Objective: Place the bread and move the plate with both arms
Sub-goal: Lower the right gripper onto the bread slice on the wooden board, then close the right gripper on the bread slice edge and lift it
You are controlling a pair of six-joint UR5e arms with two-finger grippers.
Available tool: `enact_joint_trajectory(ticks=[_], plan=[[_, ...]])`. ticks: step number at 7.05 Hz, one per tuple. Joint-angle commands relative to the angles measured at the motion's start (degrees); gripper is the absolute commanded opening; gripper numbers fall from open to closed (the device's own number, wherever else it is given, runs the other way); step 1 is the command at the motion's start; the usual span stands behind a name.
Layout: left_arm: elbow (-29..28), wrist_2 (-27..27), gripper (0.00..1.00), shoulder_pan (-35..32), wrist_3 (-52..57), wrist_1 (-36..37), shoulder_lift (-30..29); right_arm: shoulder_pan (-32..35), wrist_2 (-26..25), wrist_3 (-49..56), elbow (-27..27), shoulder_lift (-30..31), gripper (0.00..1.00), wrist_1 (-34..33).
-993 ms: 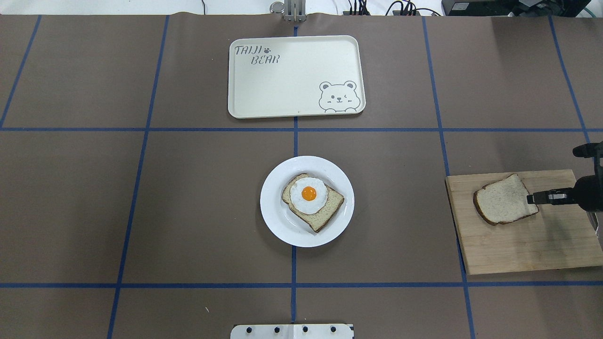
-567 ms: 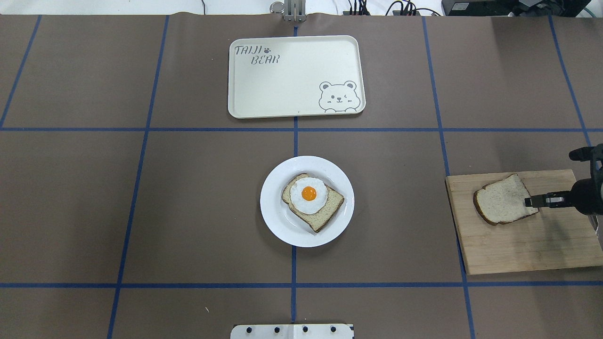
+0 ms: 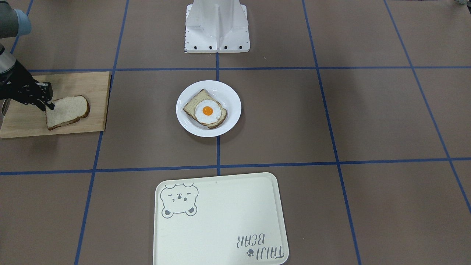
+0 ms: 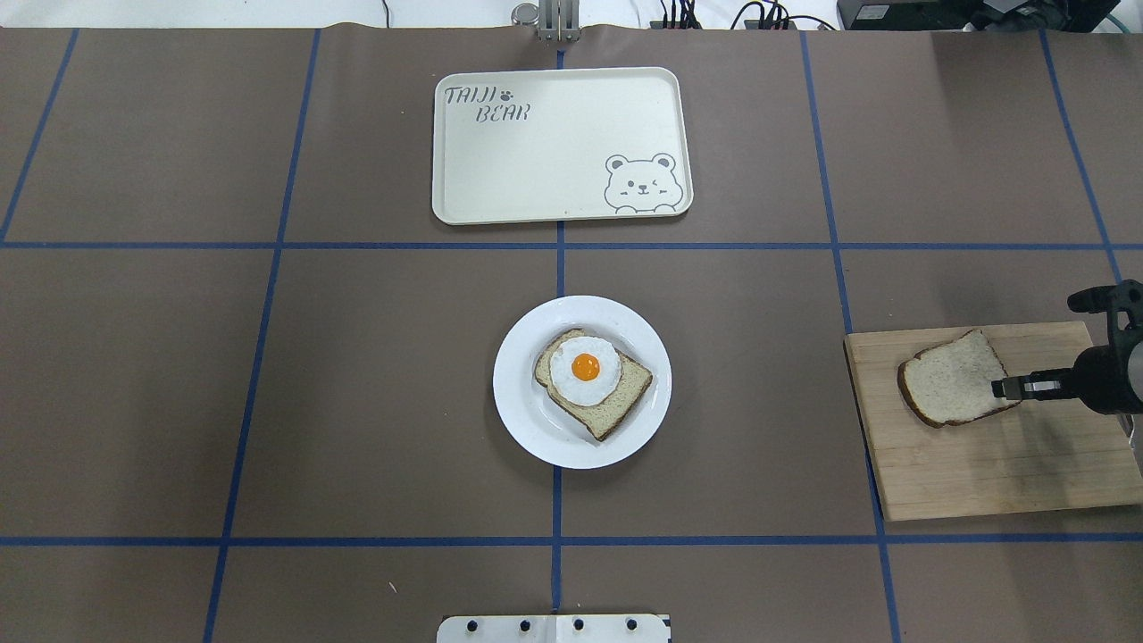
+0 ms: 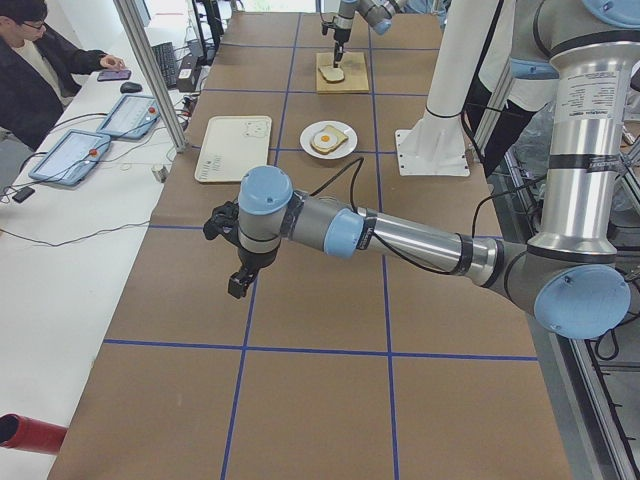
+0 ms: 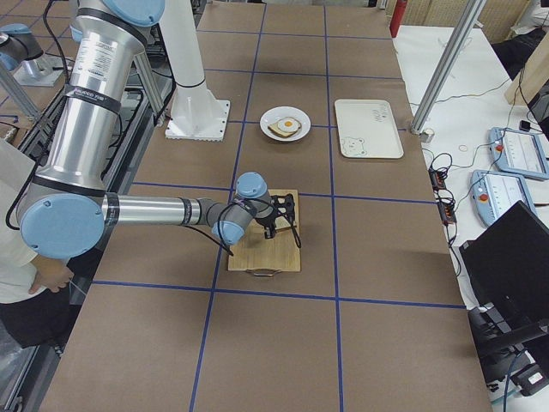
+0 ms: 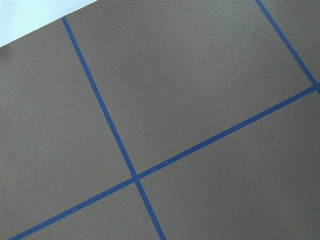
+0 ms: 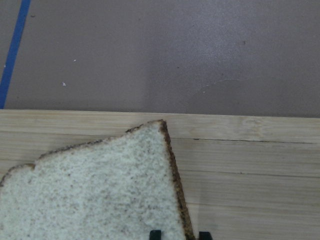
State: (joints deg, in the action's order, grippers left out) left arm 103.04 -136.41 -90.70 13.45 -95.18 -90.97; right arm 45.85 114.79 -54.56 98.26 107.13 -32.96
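The plain bread (image 4: 954, 379) lies flat on a wooden cutting board (image 4: 1000, 464) at the table's right end. My right gripper (image 4: 1000, 388) is at its straight crust edge, near the lower corner. In the right wrist view its fingertips (image 8: 156, 234) stand a narrow gap apart, one over the bread (image 8: 100, 195) and one just outside the crust, and the jaws are still closing on that edge. The white plate (image 4: 527, 420) sits at table centre and carries the egg-topped slice (image 4: 589, 379). My left gripper (image 5: 238, 284) hovers over bare table far from all of it; I cannot tell whether it is open or shut.
The cream bear tray (image 4: 554, 152) lies beyond the plate at the far centre. The robot base (image 3: 217, 25) stands on the near side. Blue tape lines cross the brown table cover. An operator (image 5: 40, 70) sits at a side desk.
My right gripper has slid a little along the crust toward the bread's lower corner and further over the slice. The bread and plate have not moved.
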Motion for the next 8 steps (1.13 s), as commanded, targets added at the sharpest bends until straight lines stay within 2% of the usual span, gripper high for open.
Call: enact_joint_trajectory(ticks=[1,5,8], plan=[[0.1,0.0,0.99,0.0,0.0,0.0,0.0,-0.1,-0.2,0.2,0.1,0.6,0.0,0.1],[0.1,-0.1,0.99,-0.1,0.0,0.0,0.1,0.4,0.9,-0.7,0.3,2.9,0.0,2.3],[0.1,-0.1,0.99,-0.1,0.1,0.0,0.1,8.6,11.2,-1.0,0.6,2.1,0.0,2.4]])
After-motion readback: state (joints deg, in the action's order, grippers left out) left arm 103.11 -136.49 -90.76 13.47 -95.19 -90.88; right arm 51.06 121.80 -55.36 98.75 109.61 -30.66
